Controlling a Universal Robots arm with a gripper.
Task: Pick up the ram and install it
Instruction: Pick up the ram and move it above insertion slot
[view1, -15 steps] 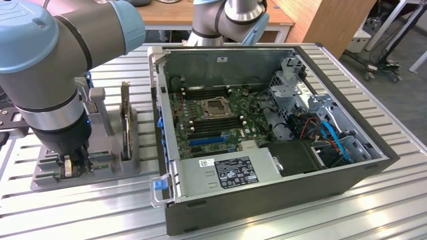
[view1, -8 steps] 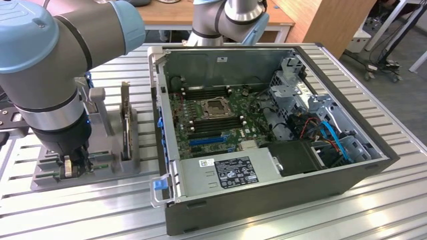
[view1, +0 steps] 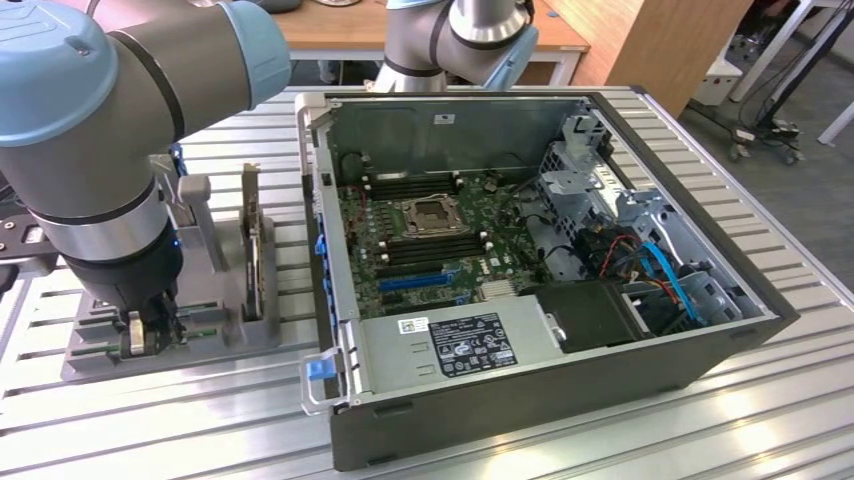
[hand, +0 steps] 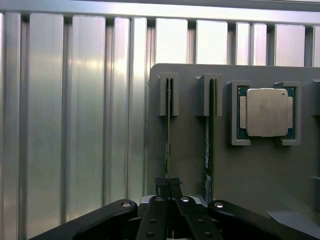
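Down in its slot on the grey holder (hand: 190, 165), the ram (hand: 168, 145) is standing on edge and the hand (hand: 168, 186) is pinched shut on its thin upper edge, so I'd call this the get-it-out-of-the-rack part of the job.

My two cents on doing that bit well:
- The pinch should sit square on the board edge.
- The pull wants to run straight along the slot guides.
- Any tilt and I reckon the stick binds in those guides, or leans into the second stick (hand: 209, 150) parked in the slot just beside it.
- Slow and straight beats fast here, since a board this thin will probably flex if it gets levered sideways.

I can't tell how far along the stick the grip lands. If it's off-centre, the free end could swing.

Looks-wise, seen edge-on the ram is just a long, skinny dark line with a hint of green. The chips can't be made out from this angle.

Working outward, past the second stick there's a processor (hand: 267, 112) with a silver lid sitting in its own pocket on the same holder. The holder rests on a ribbed aluminium bench (hand: 75, 125).

From the exterior view, an upright expansion card (view1: 250, 240) stands in the holder between the hand and the open PC case (view1: 534, 410). The case sits at the exterior view's right of the holder. Inside it you can see the motherboard (view1: 380, 225) and its dark memory slots (view1: 400, 186), well apart from where the ram is now.
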